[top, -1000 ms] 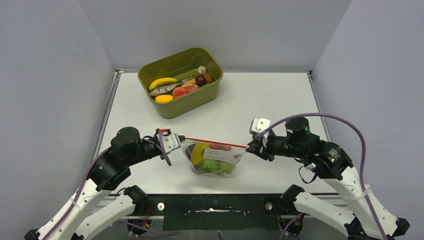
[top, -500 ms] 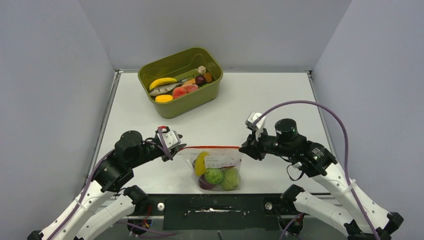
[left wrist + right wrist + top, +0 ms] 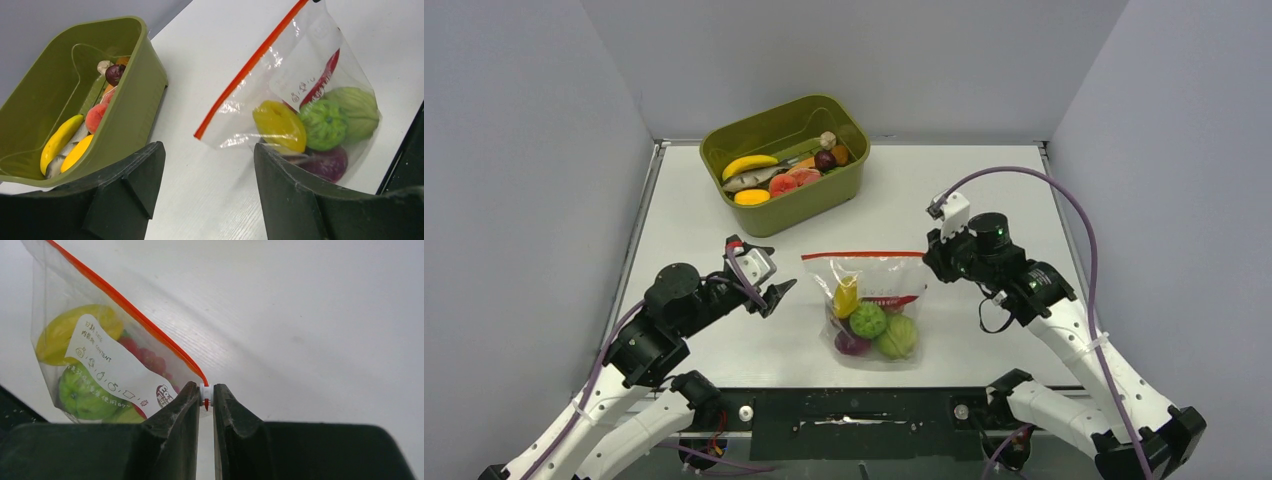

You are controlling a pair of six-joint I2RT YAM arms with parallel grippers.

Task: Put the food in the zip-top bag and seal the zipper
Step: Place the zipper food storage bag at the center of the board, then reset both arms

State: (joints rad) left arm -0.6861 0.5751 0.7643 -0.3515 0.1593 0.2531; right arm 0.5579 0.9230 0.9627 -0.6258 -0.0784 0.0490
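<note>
A clear soft plastic bag is held up over the white surface between the two robot arms. Its thin red-orange zipper strip runs straight along the far edge. Inside the bag I see toy food: a yellow piece, a round bright green one, a pale green one, a dark purple one and something red behind the white label. They sit bunched at the near end of the bag.

The right jaws are almost closed. They pinch the right end of the zipper strip, with a small white slider squeezed between them. The left jaws are wide open and hold nothing. They hang just left of the bag and do not touch it.

An olive-green hard plastic tub stands at the far side of the surface, well apart from the bag. More toy food lies in it, such as a yellow banana.
</note>
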